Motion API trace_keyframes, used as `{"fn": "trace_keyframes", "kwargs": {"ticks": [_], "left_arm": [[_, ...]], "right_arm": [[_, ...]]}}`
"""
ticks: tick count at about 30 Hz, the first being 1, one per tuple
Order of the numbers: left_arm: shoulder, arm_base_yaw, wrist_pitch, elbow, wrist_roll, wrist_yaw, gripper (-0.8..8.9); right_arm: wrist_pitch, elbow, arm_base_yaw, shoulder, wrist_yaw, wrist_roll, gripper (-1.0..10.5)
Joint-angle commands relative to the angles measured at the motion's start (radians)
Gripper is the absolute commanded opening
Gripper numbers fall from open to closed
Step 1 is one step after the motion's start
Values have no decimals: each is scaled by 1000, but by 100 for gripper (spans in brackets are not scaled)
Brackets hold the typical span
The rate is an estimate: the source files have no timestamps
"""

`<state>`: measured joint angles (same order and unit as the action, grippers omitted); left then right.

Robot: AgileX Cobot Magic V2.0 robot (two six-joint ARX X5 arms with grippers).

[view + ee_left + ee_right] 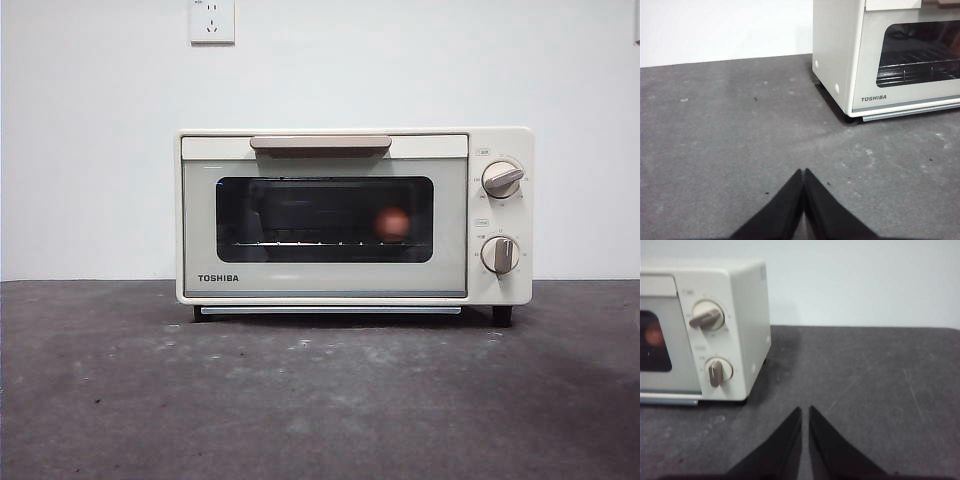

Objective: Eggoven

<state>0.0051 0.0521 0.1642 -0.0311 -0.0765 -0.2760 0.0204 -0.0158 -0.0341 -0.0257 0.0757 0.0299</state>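
The cream TOSHIBA toaster oven stands in the middle of the table with its dark glass door closed and its tan handle at the top. The reddish-brown egg lies inside on the rack, behind the glass, toward the knob side. It also shows dimly in the right wrist view. My left gripper is shut and empty, low over the table off the oven's left corner. My right gripper is shut and empty, off the oven's right side near the two knobs.
A white wall stands behind the oven, with a socket high up. The dark grey table stretches in front of and on both sides of the oven. Neither arm shows in the front view.
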Motion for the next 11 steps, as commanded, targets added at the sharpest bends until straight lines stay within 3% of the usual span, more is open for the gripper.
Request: {"fn": "trace_keyframes", "kwargs": {"ticks": [1, 6, 11], "left_arm": [[-2, 3, -6, 27, 7, -1, 8], [-2, 3, -7, 27, 7, -1, 8], [-2, 3, -6, 27, 7, -1, 8]], "right_arm": [[38, 6, -1, 24, -1, 3, 4], [154, 6, -1, 22, 2, 7, 4], [115, 4, -1, 22, 0, 11, 4]]}}
